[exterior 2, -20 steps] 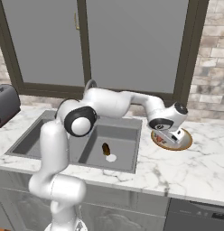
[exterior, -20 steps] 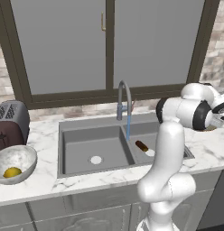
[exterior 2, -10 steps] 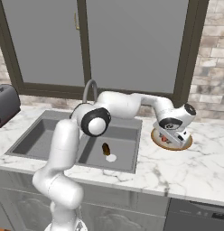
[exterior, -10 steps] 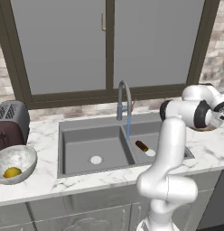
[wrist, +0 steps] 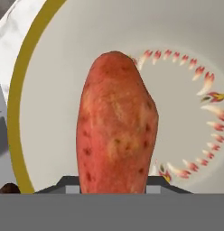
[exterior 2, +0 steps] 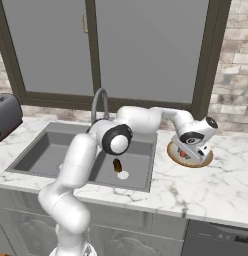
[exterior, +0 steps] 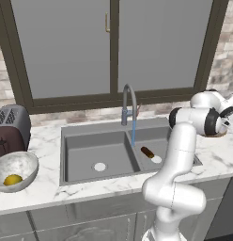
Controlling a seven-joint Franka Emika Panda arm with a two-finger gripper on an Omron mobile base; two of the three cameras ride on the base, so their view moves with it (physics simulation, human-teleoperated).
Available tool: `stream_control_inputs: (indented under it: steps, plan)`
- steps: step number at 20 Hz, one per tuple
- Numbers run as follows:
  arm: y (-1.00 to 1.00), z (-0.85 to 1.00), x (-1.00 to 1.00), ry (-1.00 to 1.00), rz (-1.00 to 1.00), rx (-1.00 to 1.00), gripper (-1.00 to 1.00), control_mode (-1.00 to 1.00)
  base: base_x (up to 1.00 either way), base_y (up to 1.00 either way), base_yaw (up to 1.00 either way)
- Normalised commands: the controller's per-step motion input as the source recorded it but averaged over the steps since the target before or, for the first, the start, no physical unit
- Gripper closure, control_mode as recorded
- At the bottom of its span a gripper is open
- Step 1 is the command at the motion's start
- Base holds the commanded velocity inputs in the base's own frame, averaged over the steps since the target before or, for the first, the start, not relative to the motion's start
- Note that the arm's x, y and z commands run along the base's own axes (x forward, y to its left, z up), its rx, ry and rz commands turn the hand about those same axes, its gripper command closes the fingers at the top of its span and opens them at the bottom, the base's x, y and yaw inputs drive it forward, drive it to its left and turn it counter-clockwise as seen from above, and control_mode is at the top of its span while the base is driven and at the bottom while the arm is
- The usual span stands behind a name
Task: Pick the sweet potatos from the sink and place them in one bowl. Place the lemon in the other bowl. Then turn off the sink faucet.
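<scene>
The claw (exterior 2: pixel 192 153) pinches the orange sweet potato (wrist: pixel 116 128) over the tan bowl (exterior 2: pixel 208 159); it should lower before letting go.

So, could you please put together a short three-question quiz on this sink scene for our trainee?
1. True or false: the lemon lies in the marbled bowl.
2. Which tuber does the pincer hold over the tan bowl? A) orange-red sweet potato B) dark sweet potato
3. Fill in: the dark sweet potato lies in the sink's ____ basin, seen from the robot.

Key: 1 true; 2 A; 3 right.
</scene>
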Motion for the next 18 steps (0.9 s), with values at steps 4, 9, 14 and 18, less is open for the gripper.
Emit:
stream_control_inputs:
  steps: [4,9,14,18]
  plan:
    - [0.0,-0.07,0.14,0.0,0.0,0.0,-1.0,-1.0,0.0,0.0,0.0]
    - [-0.05,0.0,0.0,0.0,0.0,0.0,-1.0,-1.0,0.0,0.0,0.0]
    - [-0.12,0.0,0.0,0.0,0.0,0.0,-1.0,-1.0,0.0,0.0,0.0]
    - [-0.04,0.11,-0.07,-0.05,0.0,0.0,-1.0,-1.0,0.0,0.0,0.0]
